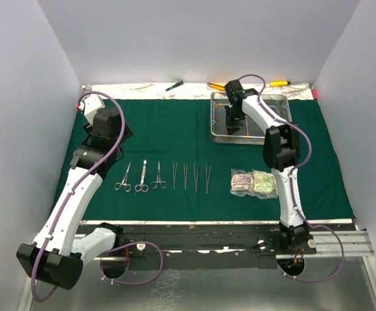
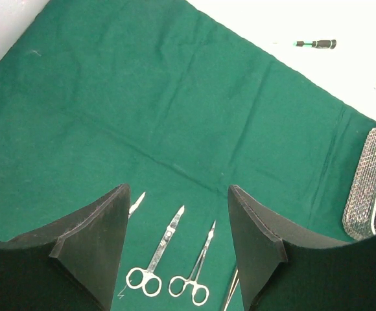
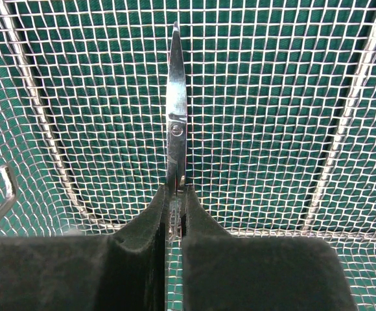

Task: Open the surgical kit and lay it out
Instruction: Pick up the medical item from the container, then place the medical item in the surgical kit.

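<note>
The dark green cloth (image 1: 168, 133) lies spread flat on the table. The wire-mesh tray (image 1: 281, 113) stands on it at the back right. My right gripper (image 1: 232, 126) is down inside the tray, shut on a steel scissor-like clamp (image 3: 176, 123) whose tip points away over the mesh (image 3: 272, 97). Three clamps (image 1: 141, 177) and several tweezers (image 1: 190, 176) lie in a row near the front. Two clear packets (image 1: 253, 182) lie to their right. My left gripper (image 2: 175, 223) is open and empty above the clamps (image 2: 155, 259), at the left of the cloth (image 2: 142, 97).
A green-handled screwdriver (image 1: 174, 85), an orange-handled tool (image 1: 216, 86) and a yellow-handled tool (image 1: 279, 83) lie on the white strip behind the cloth. A bent wire piece (image 3: 3, 194) shows at the left inside the tray. Grey walls close in the sides and back.
</note>
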`<state>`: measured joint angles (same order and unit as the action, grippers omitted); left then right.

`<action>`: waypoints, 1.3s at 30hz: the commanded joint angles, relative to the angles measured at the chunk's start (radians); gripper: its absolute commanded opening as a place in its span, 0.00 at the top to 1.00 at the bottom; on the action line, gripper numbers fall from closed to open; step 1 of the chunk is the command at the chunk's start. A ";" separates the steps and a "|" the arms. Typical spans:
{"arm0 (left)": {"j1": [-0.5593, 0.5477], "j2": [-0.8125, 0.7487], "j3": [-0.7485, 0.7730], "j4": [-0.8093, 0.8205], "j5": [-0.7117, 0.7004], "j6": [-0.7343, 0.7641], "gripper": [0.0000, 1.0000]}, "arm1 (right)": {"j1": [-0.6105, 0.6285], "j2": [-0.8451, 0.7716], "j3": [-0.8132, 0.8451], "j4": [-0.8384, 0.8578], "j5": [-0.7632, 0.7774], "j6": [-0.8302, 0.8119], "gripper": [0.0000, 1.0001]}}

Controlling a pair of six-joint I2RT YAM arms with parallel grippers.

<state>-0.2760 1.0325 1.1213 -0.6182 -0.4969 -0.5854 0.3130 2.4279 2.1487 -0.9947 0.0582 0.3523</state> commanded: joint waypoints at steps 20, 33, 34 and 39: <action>0.003 -0.006 0.030 0.024 -0.021 0.010 0.37 | -0.008 -0.463 -0.334 0.515 0.139 0.029 0.99; 0.003 -0.154 0.061 -0.017 0.014 0.007 0.37 | 0.295 -0.463 -0.293 0.664 -0.031 0.445 0.99; 0.003 -0.167 0.068 -0.028 0.017 0.006 0.37 | 0.330 -0.442 -0.277 0.667 -0.039 0.483 0.99; 0.004 -0.241 0.107 -0.096 0.024 0.009 0.37 | 0.484 -0.302 -0.162 0.641 -0.052 0.640 0.99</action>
<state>-0.2760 0.8501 1.1770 -0.6411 -0.4938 -0.5823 0.7105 2.0281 1.9114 -0.3695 0.0406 0.8162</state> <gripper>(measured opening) 0.635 0.053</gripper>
